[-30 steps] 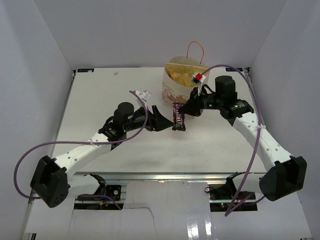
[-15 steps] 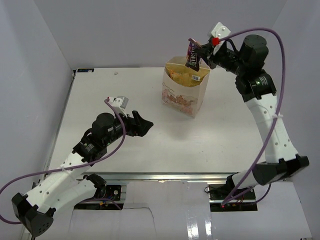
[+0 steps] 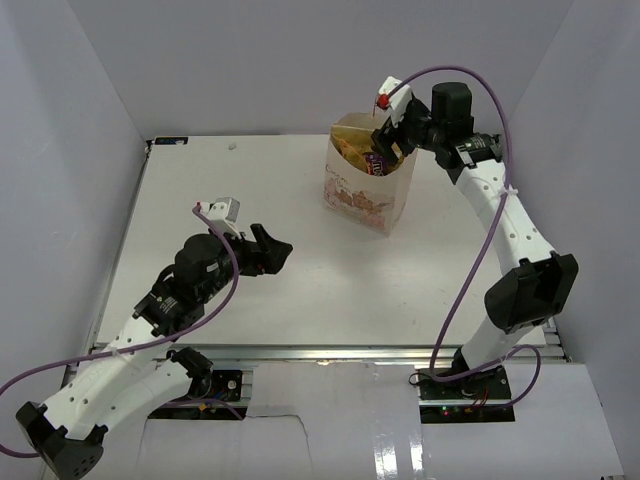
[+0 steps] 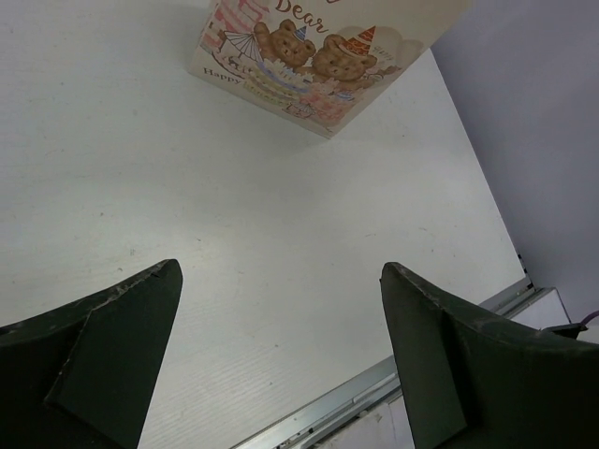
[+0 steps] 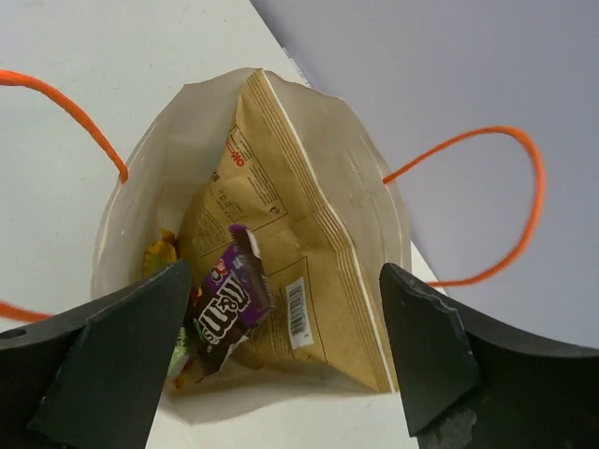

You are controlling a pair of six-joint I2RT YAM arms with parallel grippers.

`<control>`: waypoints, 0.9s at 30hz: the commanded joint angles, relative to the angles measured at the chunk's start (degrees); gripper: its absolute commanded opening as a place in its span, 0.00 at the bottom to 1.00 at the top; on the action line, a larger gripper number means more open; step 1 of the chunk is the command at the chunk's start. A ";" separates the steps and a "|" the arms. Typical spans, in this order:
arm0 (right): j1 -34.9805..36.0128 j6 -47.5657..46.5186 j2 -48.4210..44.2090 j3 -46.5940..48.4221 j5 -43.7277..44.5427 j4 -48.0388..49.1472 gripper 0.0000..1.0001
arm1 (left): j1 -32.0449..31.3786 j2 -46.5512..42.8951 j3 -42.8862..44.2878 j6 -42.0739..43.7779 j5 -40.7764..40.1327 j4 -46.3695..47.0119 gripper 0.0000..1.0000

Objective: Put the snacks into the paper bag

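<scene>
The paper bag (image 3: 362,190) stands upright at the back of the table, bear picture on its front (image 4: 309,51). Inside it, in the right wrist view, lie the large tan chip bag (image 5: 290,206), a purple packet (image 5: 223,309) resting loose against it, a yellow packet (image 5: 159,251) and a green one (image 5: 182,352). My right gripper (image 3: 392,135) hangs just above the bag's mouth, open (image 5: 285,271), holding nothing. My left gripper (image 3: 272,250) hovers over bare table to the bag's front left, open and empty (image 4: 281,269).
White walls (image 3: 80,100) enclose the table on three sides. A metal rail (image 4: 374,385) runs along the table's near edge. The bag's orange cord handles (image 5: 510,140) stick out to both sides of its mouth.
My right gripper came up over the bag's mouth and opened; the purple packet left its fingers and now lies inside the bag. The left arm drew back a little, its jaws slightly wider.
</scene>
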 commanded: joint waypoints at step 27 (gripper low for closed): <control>-13.74 26.53 -46.39 -42.14 31.90 -3.70 0.90 | 0.23 3.17 8.04 1.66 -11.31 -7.37 0.98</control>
